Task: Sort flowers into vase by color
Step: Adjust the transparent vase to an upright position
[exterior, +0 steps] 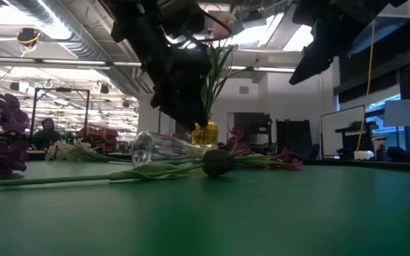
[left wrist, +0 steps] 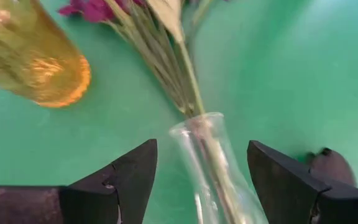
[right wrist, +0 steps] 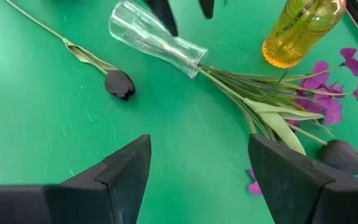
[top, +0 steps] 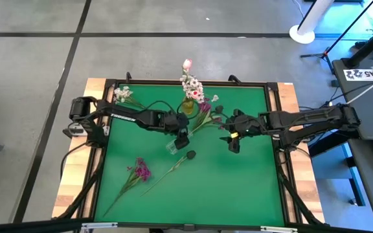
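Observation:
A clear glass vase (top: 173, 147) lies on its side on the green table, with a bunch of magenta-purple flowers (top: 206, 111) stuck into its mouth (right wrist: 194, 61) by the stems. My left gripper (left wrist: 201, 149) is open just above it, one finger on each side of its neck, with a gap showing on both sides. A yellow vase (top: 188, 107) stands upright with white and pink sprigs (top: 191, 84) in it. A dark bloom (right wrist: 118, 84) lies beside the clear vase on its long stem. My right gripper (right wrist: 197, 146) is open and empty, held above the table to the right of the flowers.
A magenta sprig (top: 140, 171) lies near the table's front left. A white cluster (top: 123, 94) lies at the far left corner. A second dark bud (right wrist: 344, 155) lies among the purple stems. Bare green mat (top: 238, 188) fills the front right.

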Robot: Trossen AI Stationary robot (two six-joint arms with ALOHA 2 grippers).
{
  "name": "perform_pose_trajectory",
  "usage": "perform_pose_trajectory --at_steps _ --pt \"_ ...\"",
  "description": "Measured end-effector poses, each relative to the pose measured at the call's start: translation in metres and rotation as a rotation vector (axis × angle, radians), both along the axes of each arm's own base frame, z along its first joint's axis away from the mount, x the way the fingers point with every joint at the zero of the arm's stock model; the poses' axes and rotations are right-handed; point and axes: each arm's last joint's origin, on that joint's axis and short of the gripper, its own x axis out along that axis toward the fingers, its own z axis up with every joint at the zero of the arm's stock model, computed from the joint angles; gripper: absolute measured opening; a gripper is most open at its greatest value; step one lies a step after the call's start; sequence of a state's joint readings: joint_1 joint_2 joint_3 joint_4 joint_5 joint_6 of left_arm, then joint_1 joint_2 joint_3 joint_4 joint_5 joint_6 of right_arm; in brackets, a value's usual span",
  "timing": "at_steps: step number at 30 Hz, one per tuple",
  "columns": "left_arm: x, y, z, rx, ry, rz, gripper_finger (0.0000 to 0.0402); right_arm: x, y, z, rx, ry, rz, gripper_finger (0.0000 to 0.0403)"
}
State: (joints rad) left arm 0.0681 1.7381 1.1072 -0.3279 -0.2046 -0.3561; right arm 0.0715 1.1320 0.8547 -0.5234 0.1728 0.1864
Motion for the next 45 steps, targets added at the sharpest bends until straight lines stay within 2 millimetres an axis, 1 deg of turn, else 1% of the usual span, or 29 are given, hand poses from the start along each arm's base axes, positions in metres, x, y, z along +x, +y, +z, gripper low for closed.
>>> perform_pose_trajectory --at_steps 2,6,9,14,21,27,38,45 --pt "0.003 -0.001 -0.005 -0.029 -0.004 -0.02 0.0244 0.0 0.0 0.0 -0.003 -0.002 0.003 0.0269" --pt "0.009 -0.004 -0.026 -0.055 0.048 -0.041 0.0244 0.0 0.0 0.0 -0.004 -0.006 0.005 0.0269" --pt "0.01 -0.004 -0.032 -0.061 0.065 -0.034 0.0244 0.0 0.0 0.0 -0.004 -0.006 0.005 0.0269" --pt "0.01 -0.002 -0.033 -0.067 0.064 -0.017 0.0244 0.001 0.0 0.0 -0.004 -0.006 0.006 0.0269" --pt "0.008 0.006 -0.034 -0.081 0.077 0.014 0.0244 0.0 0.0 0.0 -0.004 -0.006 0.007 0.0269" --pt "0.008 0.004 -0.035 -0.129 0.078 -0.008 0.0244 0.0 0.0 0.0 -0.003 -0.006 0.008 0.0269" --pt "0.007 0.003 -0.037 -0.159 0.09 0.005 0.0244 0.001 0.0 0.001 0.0 -0.006 0.011 0.0269" --pt "0.009 0.002 -0.057 -0.196 0.151 0.01 0.0244 0.0 0.0 0.001 -0.005 -0.006 0.007 0.0269"
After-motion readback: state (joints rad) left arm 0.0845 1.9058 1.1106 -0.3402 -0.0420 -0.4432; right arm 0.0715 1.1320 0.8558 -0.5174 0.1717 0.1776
